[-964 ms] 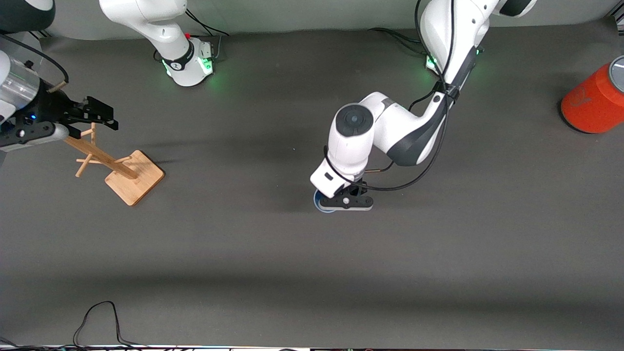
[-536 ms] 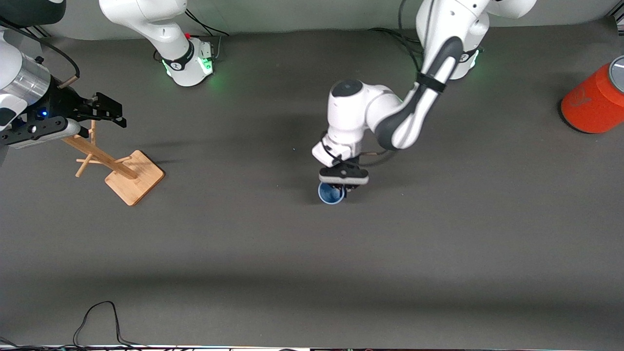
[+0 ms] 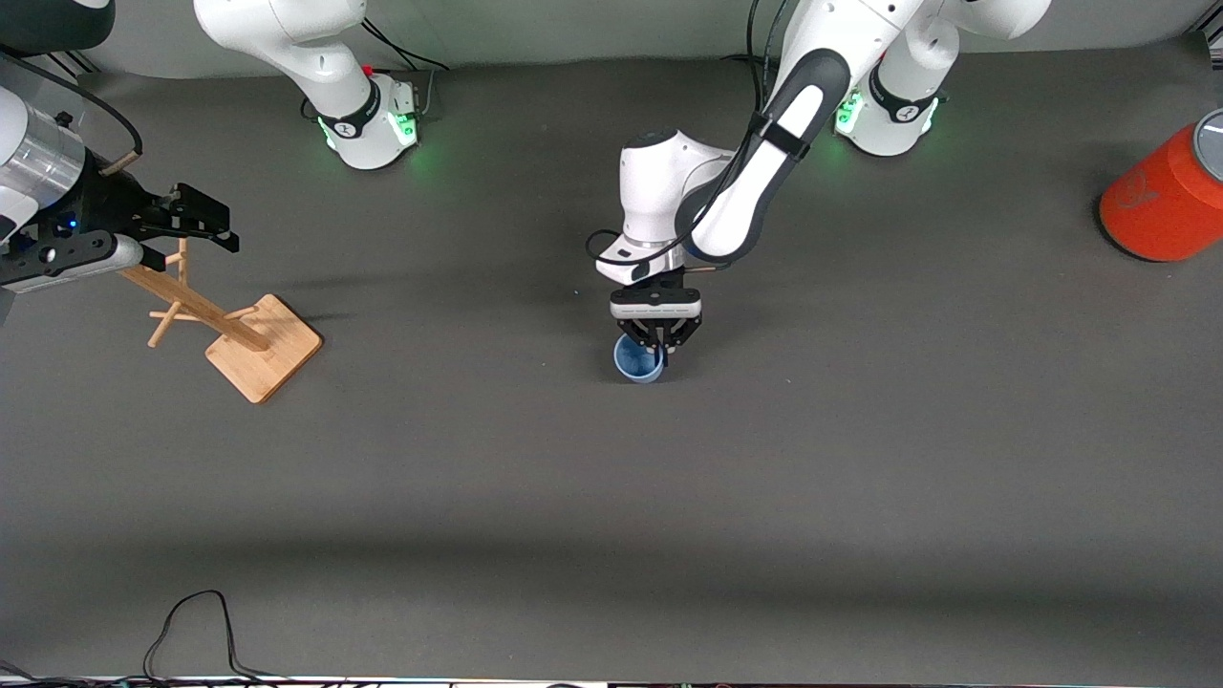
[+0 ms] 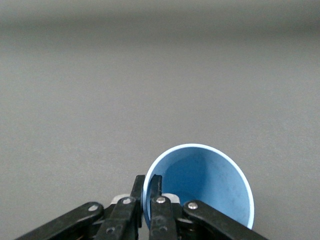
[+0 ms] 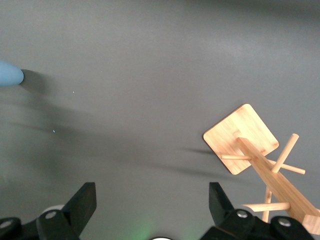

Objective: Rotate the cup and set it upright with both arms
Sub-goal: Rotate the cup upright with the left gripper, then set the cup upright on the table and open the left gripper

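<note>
The pale-blue cup (image 3: 637, 361) is at mid-table, its open mouth turned toward the front camera. My left gripper (image 3: 657, 350) is shut on its rim. In the left wrist view one finger (image 4: 138, 187) lies outside the cup (image 4: 205, 180) wall and the other inside. My right gripper (image 3: 205, 225) is open and empty, up over the wooden rack (image 3: 229, 330) at the right arm's end of the table, far from the cup. The right wrist view shows only a pale-blue edge of the cup (image 5: 9, 74).
A wooden peg rack on a square base (image 5: 241, 139) stands at the right arm's end. A large orange-red cylinder with a grey top (image 3: 1166, 196) stands at the left arm's end. A black cable (image 3: 191, 626) loops by the table's near edge.
The left arm has drawn back toward its base with the cup, and its wrist has turned, so the cup's mouth now shows. The right gripper has shifted only slightly.
</note>
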